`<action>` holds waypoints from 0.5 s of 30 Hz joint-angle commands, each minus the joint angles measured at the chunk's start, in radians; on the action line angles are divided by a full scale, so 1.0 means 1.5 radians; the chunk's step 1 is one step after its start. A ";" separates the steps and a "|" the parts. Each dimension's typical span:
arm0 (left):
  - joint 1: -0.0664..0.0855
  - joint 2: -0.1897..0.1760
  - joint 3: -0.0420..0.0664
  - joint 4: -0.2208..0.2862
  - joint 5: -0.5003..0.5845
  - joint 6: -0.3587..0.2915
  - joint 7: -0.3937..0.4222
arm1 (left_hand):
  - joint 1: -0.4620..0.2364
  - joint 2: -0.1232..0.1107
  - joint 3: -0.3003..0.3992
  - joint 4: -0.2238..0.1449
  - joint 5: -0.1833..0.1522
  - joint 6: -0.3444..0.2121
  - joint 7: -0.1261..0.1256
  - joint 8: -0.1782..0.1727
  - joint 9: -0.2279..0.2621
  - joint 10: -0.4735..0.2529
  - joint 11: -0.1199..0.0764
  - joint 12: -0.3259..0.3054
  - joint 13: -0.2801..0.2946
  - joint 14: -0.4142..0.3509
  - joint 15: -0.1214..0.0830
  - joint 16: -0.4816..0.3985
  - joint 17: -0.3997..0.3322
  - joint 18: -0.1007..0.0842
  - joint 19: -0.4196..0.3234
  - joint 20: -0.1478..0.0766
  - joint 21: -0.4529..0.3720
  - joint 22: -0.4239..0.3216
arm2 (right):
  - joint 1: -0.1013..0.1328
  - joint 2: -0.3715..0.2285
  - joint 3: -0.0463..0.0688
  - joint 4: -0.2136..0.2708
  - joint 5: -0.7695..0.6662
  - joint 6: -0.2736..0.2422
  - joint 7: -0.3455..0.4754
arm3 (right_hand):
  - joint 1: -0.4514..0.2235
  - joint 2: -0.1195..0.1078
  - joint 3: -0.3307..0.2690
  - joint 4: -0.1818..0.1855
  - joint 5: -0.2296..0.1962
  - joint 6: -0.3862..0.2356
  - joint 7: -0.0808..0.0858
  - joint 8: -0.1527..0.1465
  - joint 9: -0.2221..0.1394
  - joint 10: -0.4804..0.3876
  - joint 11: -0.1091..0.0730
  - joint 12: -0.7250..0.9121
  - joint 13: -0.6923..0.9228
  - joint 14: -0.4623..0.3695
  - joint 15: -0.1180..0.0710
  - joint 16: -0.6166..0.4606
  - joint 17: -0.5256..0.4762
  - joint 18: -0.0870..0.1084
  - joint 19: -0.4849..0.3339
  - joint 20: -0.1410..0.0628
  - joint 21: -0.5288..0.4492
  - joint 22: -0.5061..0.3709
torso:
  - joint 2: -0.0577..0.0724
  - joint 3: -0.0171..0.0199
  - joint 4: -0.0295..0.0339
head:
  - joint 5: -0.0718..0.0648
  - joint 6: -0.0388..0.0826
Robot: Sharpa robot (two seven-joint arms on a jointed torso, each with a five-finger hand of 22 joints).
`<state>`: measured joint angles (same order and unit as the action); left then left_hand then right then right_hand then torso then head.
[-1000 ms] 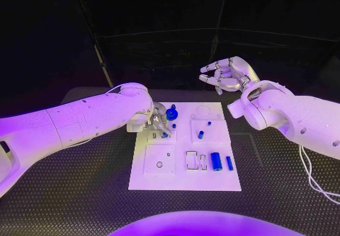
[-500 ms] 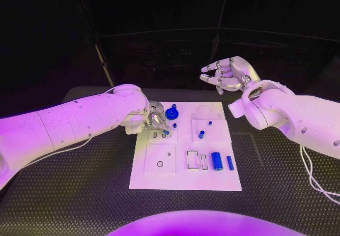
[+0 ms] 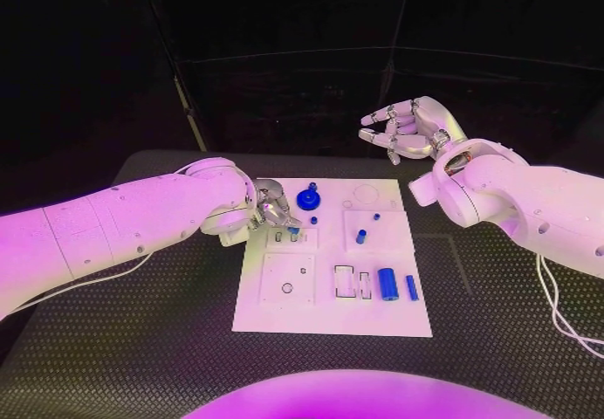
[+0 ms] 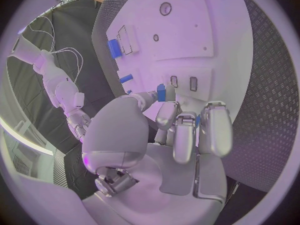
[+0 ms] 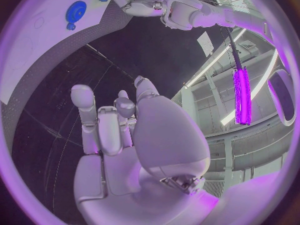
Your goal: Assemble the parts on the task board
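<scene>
Left hand [image 3: 273, 209] over task board [image 3: 378, 319], pinching small blue part [image 4: 161, 92].
Part sits at fingertips [image 4: 164, 116], just above two small slots near board's far left corner. Right hand [image 3: 409, 127] raised beyond board, fingers loosely curled, holding nothing.

One white task board [image 3: 330, 319] lies on one black table [image 3: 126, 349]. Blue parts on the board: one round disc-shaped part [image 3: 310, 202], one thick cylinder [image 3: 387, 284], one slim bar [image 3: 410, 287], one short peg [image 3: 360, 236] and three tiny studs [image 3: 313, 220] [image 3: 375, 216]. Two silver hands are present: the left hand [image 3: 275, 209] and the right hand [image 3: 405, 127].
</scene>
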<state>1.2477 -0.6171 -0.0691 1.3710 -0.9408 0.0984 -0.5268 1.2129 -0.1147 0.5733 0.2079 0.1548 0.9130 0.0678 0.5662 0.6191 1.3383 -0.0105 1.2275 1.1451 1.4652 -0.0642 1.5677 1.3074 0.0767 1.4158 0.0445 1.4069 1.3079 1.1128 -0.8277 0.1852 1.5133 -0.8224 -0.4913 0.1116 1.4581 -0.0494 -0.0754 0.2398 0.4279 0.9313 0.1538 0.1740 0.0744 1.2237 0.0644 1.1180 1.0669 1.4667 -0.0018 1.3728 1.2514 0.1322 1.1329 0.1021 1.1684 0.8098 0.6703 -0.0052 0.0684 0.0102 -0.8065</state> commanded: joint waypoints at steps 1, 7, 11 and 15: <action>-0.005 -0.001 -0.001 0.003 -0.004 -0.055 0.006 | -0.008 0.000 0.117 -0.112 0.004 0.000 -0.004 0.005 0.001 0.005 -0.002 0.004 0.002 0.070 -0.003 0.002 0.176 -0.011 0.003 -0.001 0.001 0.011 | 0.001 0.000 0.000 0.000 0.001 0.004 0.003 | 0.007 0.002 0.001 -0.004 0.004 -0.005 -0.001 0.003 -0.001 -0.002 0.000 0.000 0.000 0.021 -0.006 -0.003 0.001 0.008 -0.001 -0.002 -0.004 -0.001 | -0.001 0.0017 0.0047 | -0.001 -0.002; -0.019 -0.003 -0.004 0.003 -0.033 -0.089 0.004 | -0.012 0.000 0.120 -0.114 0.005 0.000 -0.004 0.007 0.003 0.007 -0.002 0.006 0.003 0.070 -0.004 0.002 0.176 -0.011 0.001 -0.001 -0.001 0.008 | 0.001 0.000 0.000 -0.002 0.001 0.005 0.003 | 0.007 0.002 0.001 -0.004 0.004 -0.005 -0.001 0.003 -0.001 -0.002 0.000 0.000 0.000 0.021 -0.006 -0.003 0.001 0.008 -0.001 -0.002 -0.004 -0.001 | 0.000 0.0011 0.0042 | 0.000 -0.003; -0.023 -0.003 -0.004 0.003 -0.040 -0.092 0.004 | -0.013 -0.001 0.121 -0.115 0.005 -0.001 -0.004 0.008 0.004 0.007 -0.002 0.005 0.002 0.070 -0.004 0.002 0.176 -0.011 0.001 -0.001 -0.001 0.008 | 0.001 0.000 0.000 -0.002 0.001 0.005 0.003 | 0.007 0.002 0.001 -0.004 0.004 -0.005 -0.001 0.003 -0.001 -0.002 0.000 0.000 0.000 0.021 -0.006 -0.003 0.001 0.008 -0.001 -0.002 -0.004 -0.001 | 0.000 0.0013 0.0036 | 0.001 -0.003; -0.025 -0.001 -0.005 0.004 -0.056 -0.086 0.003 | -0.015 -0.001 0.122 -0.116 0.005 -0.001 -0.004 0.008 0.005 0.007 -0.002 0.005 0.002 0.070 -0.004 0.002 0.176 -0.011 0.002 -0.001 -0.001 0.008 | 0.001 0.001 0.000 -0.003 0.001 0.006 0.004 | 0.007 0.002 0.001 -0.004 0.004 -0.005 -0.001 0.003 -0.001 -0.002 0.000 0.000 0.000 0.021 -0.006 -0.003 0.001 0.008 -0.001 -0.002 -0.004 -0.001 | 0.000 0.0011 0.0027 | 0.001 -0.003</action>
<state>1.2094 -0.6212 -0.0763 1.3746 -0.9860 -0.0080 -0.5273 1.1933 -0.1205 0.5967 0.1900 0.1594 0.9129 0.0679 0.5742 0.6256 1.3422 -0.0141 1.2325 1.1482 1.4652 -0.0642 1.5677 1.3074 0.0767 1.4158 0.0445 1.4069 1.3078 1.1128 -0.8267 0.1852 1.5074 -0.8224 -0.4887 0.1114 1.4580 -0.0495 -0.0754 0.2399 0.4279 0.9313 0.1538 0.1740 0.0745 1.2237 0.0644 1.1180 1.0669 1.4667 -0.0018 1.3728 1.2514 0.1322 1.1329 0.1021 1.1684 0.8099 0.6698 -0.0033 0.0740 0.0111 -0.8105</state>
